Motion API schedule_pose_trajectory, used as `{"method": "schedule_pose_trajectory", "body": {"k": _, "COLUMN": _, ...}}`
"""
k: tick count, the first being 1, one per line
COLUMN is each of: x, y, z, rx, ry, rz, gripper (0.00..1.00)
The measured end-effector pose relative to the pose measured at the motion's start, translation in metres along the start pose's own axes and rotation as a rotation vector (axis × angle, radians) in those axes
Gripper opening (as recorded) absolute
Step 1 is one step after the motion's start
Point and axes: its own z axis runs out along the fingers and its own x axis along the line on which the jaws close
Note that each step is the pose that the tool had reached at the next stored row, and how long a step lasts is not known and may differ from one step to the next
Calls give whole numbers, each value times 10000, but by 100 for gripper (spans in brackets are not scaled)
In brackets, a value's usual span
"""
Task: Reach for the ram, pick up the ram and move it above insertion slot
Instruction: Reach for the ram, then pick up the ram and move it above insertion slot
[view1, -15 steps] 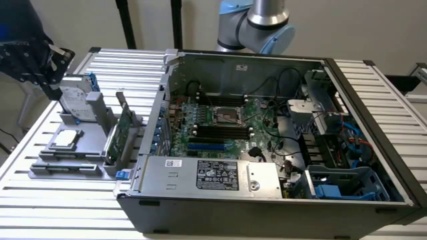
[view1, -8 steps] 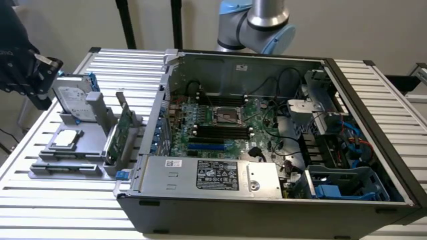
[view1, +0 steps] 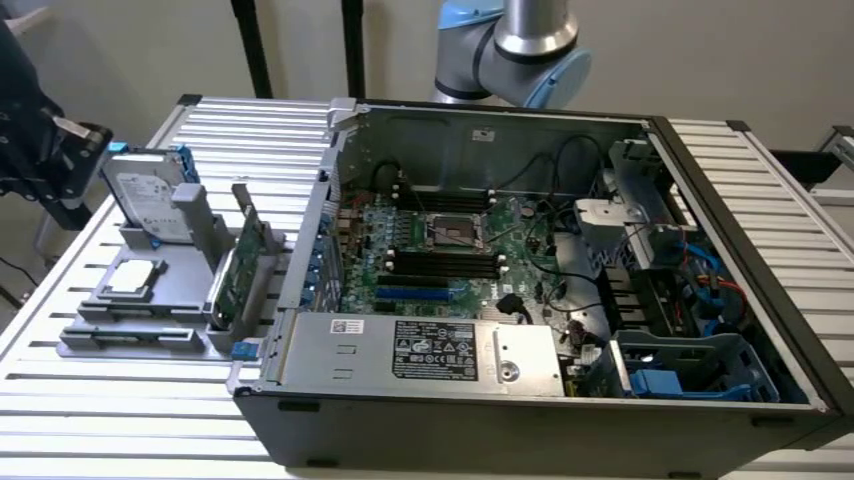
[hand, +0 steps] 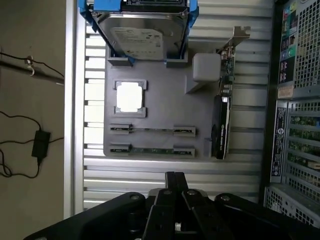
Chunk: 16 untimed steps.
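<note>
The end effector (hand: 175, 176) hangs empty, jaws together. The ram (hand: 152, 149) lies near, ahead of its tips. The jaws should part first, then centre along its length.

Exterior view: looking down obliquely, from farther back, across open case (view1: 467, 135) and holder (view1: 134, 335). Wrist view: facing straight down, hanging nearer. Both are sharing the holder (hand: 165, 115) and case side (hand: 300, 60).

Parts fixture (view1: 94, 338) on the slatted table (view1: 134, 420), at the exterior view's left of the open PC case (view1: 534, 410).
On the fixture: hard drive (view1: 140, 195) upright at the back, CPU (view1: 134, 277) flat before it, ram (hand: 152, 150) lying in the row farthest from the drive, expansion card (view1: 240, 265) on edge on the case side.
</note>
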Motion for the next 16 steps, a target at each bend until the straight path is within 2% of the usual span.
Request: {"method": "schedule_pose_trajectory", "body": {"k": 16, "x": 0, "y": -1, "z": 4, "rx": 1, "ry": 110, "rz": -2914, "gripper": 11}}
